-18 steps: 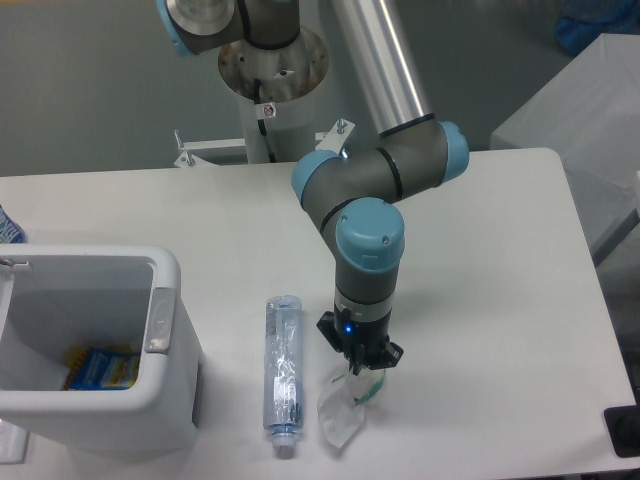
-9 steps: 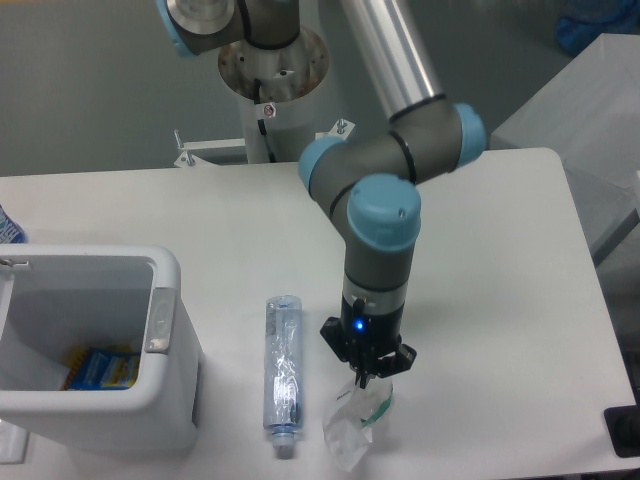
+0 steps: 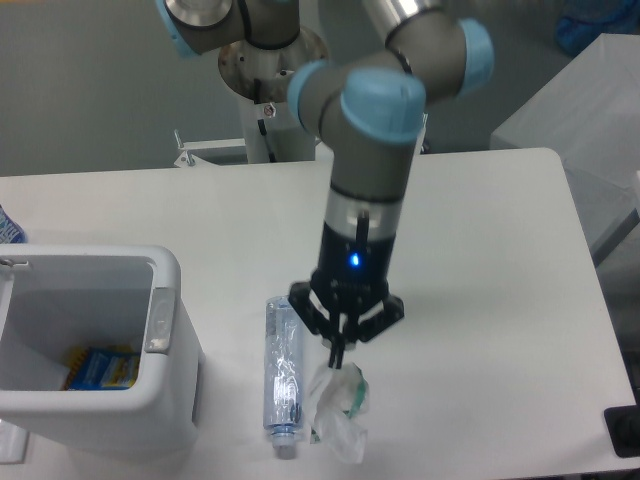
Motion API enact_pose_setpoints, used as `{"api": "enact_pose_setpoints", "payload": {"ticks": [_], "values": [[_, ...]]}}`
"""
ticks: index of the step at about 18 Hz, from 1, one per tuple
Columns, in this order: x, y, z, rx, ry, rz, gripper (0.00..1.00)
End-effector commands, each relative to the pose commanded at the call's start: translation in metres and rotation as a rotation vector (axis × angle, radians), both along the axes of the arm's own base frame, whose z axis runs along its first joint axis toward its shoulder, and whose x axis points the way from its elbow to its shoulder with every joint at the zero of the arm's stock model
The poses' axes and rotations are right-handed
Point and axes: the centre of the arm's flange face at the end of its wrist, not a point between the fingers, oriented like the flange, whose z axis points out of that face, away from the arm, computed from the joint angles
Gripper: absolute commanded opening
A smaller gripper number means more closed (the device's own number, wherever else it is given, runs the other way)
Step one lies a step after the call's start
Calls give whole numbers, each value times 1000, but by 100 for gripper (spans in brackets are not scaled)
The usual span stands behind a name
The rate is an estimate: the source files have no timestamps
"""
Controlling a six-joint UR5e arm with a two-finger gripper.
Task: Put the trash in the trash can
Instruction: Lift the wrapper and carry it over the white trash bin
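Wrapper hangs clenched in our gripper beside the plastic bottle; the trash can contains a blue-yellow packet.

This is a robotics lab or test room rather than a home or shop. An industrial-style arm with grey links and light-blue joint caps rises from a metal pedestal bolted just behind a plain white table (the bracket and bolts show at its foot). The wall behind is bare grey, and a second pale work surface stands at the right edge. A white trash can sits on the table.
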Motion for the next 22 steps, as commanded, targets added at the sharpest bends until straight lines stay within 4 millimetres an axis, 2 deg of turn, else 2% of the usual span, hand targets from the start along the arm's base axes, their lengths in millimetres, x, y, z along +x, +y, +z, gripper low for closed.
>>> {"api": "enact_pose_setpoints", "payload": {"ticks": [3,5,8,12,15,19,20,21,22], "values": [[39,3,29,49,-20,-13,0],[72,6,42,65,-31,-33,0],[111,7,51,75,-36,-73,0],[168,28,45,63,-52,-166,0],[198,41,31,41,-71,-222,0],[215,54,5,4,-100,-257,0],[216,56,1,0,-101,-261,9],[215,56,0,-1,-98,-265,28],[215,56,0,-1,-96,-267,51]]}}
